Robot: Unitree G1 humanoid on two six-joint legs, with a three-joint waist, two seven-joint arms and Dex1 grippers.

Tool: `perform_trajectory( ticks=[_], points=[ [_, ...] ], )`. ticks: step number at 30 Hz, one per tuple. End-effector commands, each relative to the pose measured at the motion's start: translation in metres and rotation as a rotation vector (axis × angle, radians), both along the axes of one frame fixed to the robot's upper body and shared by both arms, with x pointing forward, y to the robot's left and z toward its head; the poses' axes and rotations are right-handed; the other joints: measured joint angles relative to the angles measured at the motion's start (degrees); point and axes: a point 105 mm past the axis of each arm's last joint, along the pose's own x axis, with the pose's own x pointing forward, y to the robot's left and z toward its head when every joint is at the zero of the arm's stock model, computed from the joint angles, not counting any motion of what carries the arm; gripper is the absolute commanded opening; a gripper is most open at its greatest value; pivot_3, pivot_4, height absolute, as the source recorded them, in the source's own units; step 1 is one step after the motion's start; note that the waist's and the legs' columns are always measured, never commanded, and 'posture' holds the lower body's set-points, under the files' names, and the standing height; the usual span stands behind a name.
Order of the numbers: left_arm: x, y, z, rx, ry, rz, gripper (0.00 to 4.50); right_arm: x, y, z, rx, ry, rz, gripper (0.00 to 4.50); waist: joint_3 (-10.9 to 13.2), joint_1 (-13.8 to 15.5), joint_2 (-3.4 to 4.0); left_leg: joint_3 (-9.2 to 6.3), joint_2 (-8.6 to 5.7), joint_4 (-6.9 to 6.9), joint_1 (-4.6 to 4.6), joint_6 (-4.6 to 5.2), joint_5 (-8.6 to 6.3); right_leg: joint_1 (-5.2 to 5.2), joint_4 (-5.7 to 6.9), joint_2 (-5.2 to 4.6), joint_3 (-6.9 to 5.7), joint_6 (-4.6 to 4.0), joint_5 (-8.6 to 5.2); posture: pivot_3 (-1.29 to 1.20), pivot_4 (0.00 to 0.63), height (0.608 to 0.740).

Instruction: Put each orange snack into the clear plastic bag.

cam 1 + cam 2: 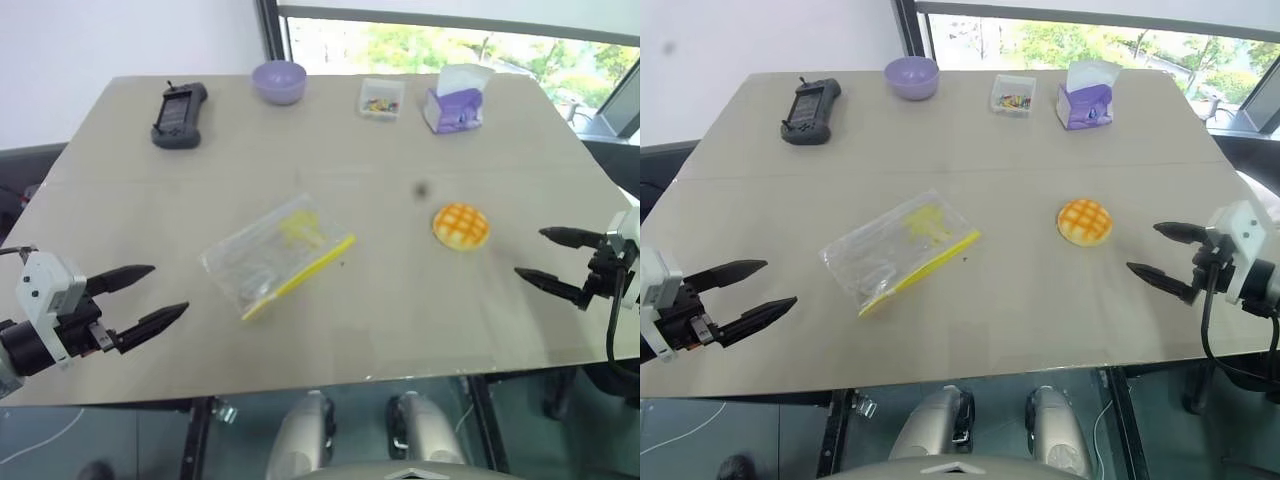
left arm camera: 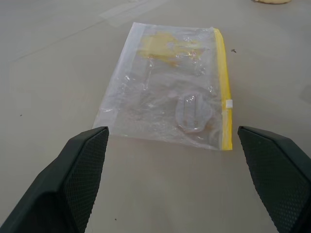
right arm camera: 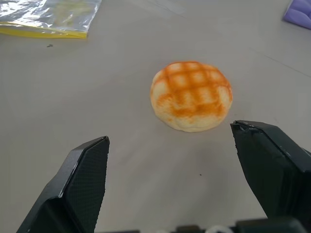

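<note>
Left eye view: the orange snack (image 1: pixel 461 226) lies on the table (image 1: pixel 120 215), right of the clear plastic bag (image 1: pixel 277 255) and apart from it.
The right gripper (image 1: pixel 556 257) faces the snack, spread wide and empty; the left gripper (image 1: pixel 147 296) faces the flat bag, equally wide and empty. A purple bowl (image 1: pixel 278 81) stands far back.

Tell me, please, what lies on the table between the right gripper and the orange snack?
Nothing: the right wrist view shows bare table between the open right gripper and the orange snack, and the head views agree.
</note>
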Motion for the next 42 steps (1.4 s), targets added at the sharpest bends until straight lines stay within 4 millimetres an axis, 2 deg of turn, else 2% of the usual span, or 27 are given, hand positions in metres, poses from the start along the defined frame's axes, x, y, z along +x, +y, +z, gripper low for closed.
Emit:
perform_trajectory(
  ticks=[1, 4, 6, 8, 11, 14, 16, 18, 19, 23, 26, 29, 31, 34, 37, 42],
  points=[
    [0.008, -0.005, 0.006, 0.003, -0.036, -0.026, 4.5, -0.002, 0.003, 0.017, -0.016, -0.054, 0.008, 4.38, 0.0, 0.0, 0.0, 0.0, 0.0, 0.0, 0.02, 0.0, 0.0, 0.01, 0.0, 0.01, -0.01, 0.0, 0.0, 0.0, 0.15, 0.74],
    [0.022, -0.017, 0.008, -0.055, -0.072, -0.027, 4.5, 0.003, 0.013, 0.021, -0.008, -0.077, 0.016, 4.38, 0.0, 0.7, 0.08, -0.03, 0.0, 0.05, 0.07, 0.0, 0.01, 0.05, 0.07, 0.04, -0.07, 0.01, 0.0, 0.0, 0.15, 0.74],
    [0.026, -0.02, 0.008, -0.062, -0.083, -0.023, 4.5, 0.005, 0.016, 0.022, -0.008, -0.088, 0.015, 4.38, 0.0, 0.8, 0.03, -0.02, 0.03, 0.08, 0.08, 0.0, 0.02, 0.05, 0.1, 0.07, -0.06, 0.04, 0.04, 0.0, 0.15, 0.74],
    [0.038, -0.022, 0.012, -0.06, -0.137, 0.027, 4.5, 0.011, 0.024, 0.026, 0.012, -0.121, 0.019, 4.38, 0.0, 0.8, 0.01, -0.02, 0.04, 0.08, 0.09, 0.0, 0.02, 0.06, 0.1, 0.09, -0.05, 0.04, 0.04, 0.0, 0.15, 0.74],
    [0.061, -0.025, 0.03, -0.045, -0.293, 0.133, 4.5, 0.03, 0.034, 0.038, 0.029, -0.234, -0.018, 4.38, 0.0, 0.8, 0.01, -0.02, 0.02, 0.09, 0.06, 0.0, 0.03, 0.06, 0.11, 0.12, -0.02, 0.25, 0.17, 0.0, 0.15, 0.74],
    [0.081, -0.017, 0.052, 0.024, -0.48, 0.294, 4.5, 0.049, 0.037, 0.054, 0.016, -0.394, -0.096, 4.38, 0.0, 0.9, 0.0, -0.01, -0.01, 0.14, 0.04, -0.01, 0.04, 0.05, 0.13, 0.34, -0.05, 0.3, 0.22, 0.0, 0.15, 0.74],
    [0.091, -0.012, 0.06, 0.022, -0.527, 0.394, 4.5, 0.057, 0.043, 0.06, 0.029, -0.445, -0.106, 4.38, 0.0, 0.9, 0.0, 0.03, -0.03, 0.14, 0.04, -0.03, 0.05, 0.07, 0.13, 0.36, -0.05, 0.33, 0.24, 0.0, 0.15, 0.74],
    [0.095, -0.015, 0.051, -0.042, -0.413, 0.41, 4.5, 0.059, 0.058, 0.059, 0.058, -0.429, -0.052, 4.38, 0.0, 0.8, -0.01, 0.05, -0.04, 0.14, 0.03, -0.25, 0.18, 0.07, 0.12, 0.36, -0.05, 0.38, 0.26, 0.0, 0.15, 0.74],
    [0.094, -0.02, 0.045, -0.146, -0.325, 0.383, 4.5, 0.056, 0.066, 0.056, 0.065, -0.405, -0.008, 4.38, 0.0, 0.8, 0.0, 0.06, -0.04, 0.13, 0.02, -0.26, 0.19, 0.06, 0.11, 0.36, -0.05, 0.4, 0.27, 0.0, 0.15, 0.74],
    [0.079, -0.031, 0.028, -0.332, -0.098, 0.306, 4.5, 0.039, 0.088, 0.049, 0.08, -0.323, 0.128, 4.38, 0.0, 0.7, -0.01, 0.03, 0.0, 0.11, -0.02, -0.26, 0.18, 0.04, 0.1, 0.32, -0.06, 0.43, 0.27, 0.0, 0.15, 0.74],
    [0.067, -0.019, 0.005, -0.438, 0.123, 0.406, 4.5, 0.023, 0.102, 0.048, 0.1, -0.261, 0.233, 4.38, 0.0, 0.7, -0.01, -0.03, 0.01, 0.08, -0.05, -0.28, 0.18, 0.03, 0.06, 0.12, -0.01, 0.44, 0.27, 0.0, 0.15, 0.74],
    [0.047, -0.018, -0.015, -0.544, 0.32, 0.418, 4.5, 0.006, 0.117, 0.043, 0.097, -0.213, 0.348, 4.38, 0.0, 0.6, -0.02, -0.08, 0.01, 0.08, 0.01, -0.24, 0.16, 0.08, 0.09, 0.09, -0.05, 0.44, 0.27, 0.0, 0.15, 0.74],
    [0.034, -0.007, -0.029, -0.598, 0.425, 0.487, 4.5, -0.002, 0.125, 0.039, 0.095, -0.192, 0.4, 4.38, 0.0, 0.6, -0.03, -0.14, 0.01, 0.09, 0.06, -0.05, 0.04, 0.12, 0.12, 0.1, -0.1, 0.44, 0.26, 0.0, 0.15, 0.74],
    [0.02, 0.005, -0.044, -0.662, 0.522, 0.577, 4.5, -0.003, 0.129, 0.034, 0.1, -0.182, 0.406, 4.38, 0.0, 0.7, -0.04, -0.16, 0.01, 0.21, 0.12, -0.08, 0.07, 0.13, 0.33, 0.09, -0.14, 0.43, 0.26, 0.0, 0.15, 0.74],
    [0.015, 0.006, -0.057, -0.695, 0.575, 0.64, 4.5, -0.001, 0.131, 0.028, 0.097, -0.175, 0.41, 4.38, 0.0, 0.9, -0.05, -0.16, 0.0, 0.51, 0.14, -0.09, 0.08, 0.12, 0.63, 0.08, -0.17, 0.41, 0.25, 0.0, 0.15, 0.74],
    [0.03, -0.011, -0.059, -0.689, 0.591, 0.625, 4.5, -0.001, 0.135, 0.028, 0.102, -0.187, 0.409, 4.38, -0.1, 1.0, -0.03, -0.16, -0.02, 0.76, 0.21, -0.15, 0.1, 0.23, 0.82, -0.03, -0.03, 0.19, 0.15, 0.0, 0.15, 0.74]
  ],
)
